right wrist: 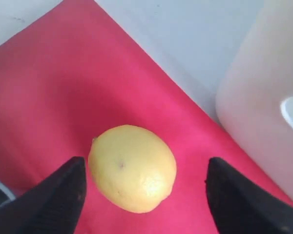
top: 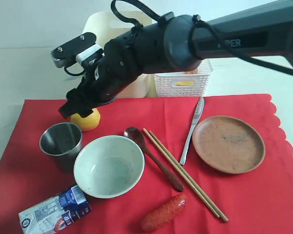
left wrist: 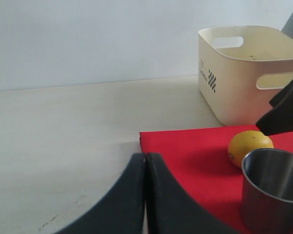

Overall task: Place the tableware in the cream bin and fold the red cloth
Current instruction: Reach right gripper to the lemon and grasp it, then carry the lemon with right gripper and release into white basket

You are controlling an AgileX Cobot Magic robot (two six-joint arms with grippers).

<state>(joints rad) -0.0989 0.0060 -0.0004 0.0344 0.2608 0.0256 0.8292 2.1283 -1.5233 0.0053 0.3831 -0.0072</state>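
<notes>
On the red cloth lie a steel cup, a pale bowl, a dark spoon, wooden chopsticks, a silver knife and a brown plate. The cream bin stands behind the cloth, partly hidden by the right arm. My right gripper reaches across to the left and stands open, its fingers on either side of a lemon without touching it. My left gripper is shut and empty, high over the table off the cloth's corner, and out of the exterior view.
A white perforated basket holding food stands beside the cream bin. A milk carton and a sausage lie at the cloth's front edge. The lemon sits just behind the cup. Bare pale tabletop spreads left of the cloth.
</notes>
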